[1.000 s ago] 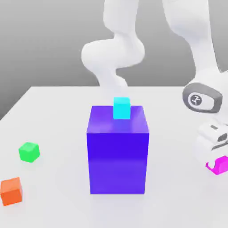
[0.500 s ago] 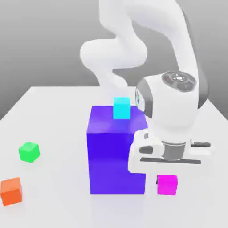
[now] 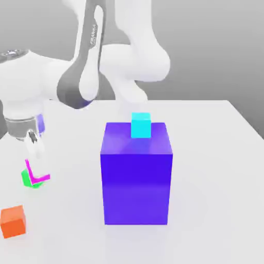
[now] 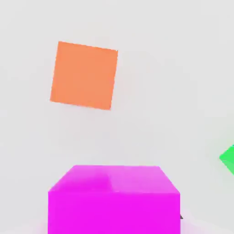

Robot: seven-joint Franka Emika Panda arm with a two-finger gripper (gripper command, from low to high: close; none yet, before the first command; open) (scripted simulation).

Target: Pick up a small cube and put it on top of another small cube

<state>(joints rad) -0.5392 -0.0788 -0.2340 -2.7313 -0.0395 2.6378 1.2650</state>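
Beside the purple block: gripper is gripping pink cube off to one side of green cube | orange cube is sitting near | cyan cube is resting atop block | bare table is lying beyond.

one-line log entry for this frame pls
phase: carry | gripper: shut on pink cube | pink cube: off to one side of green cube, contact unclear | orange cube: table | cyan cube: on purple block

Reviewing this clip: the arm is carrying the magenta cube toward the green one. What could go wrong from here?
1. In the hand view the green cube sits off to one side of the held magenta cube, so releasing now would likely miss or land off-centre.
2. The orange cube lies close by; a low descent by the gripper could nudge it or the green cube.
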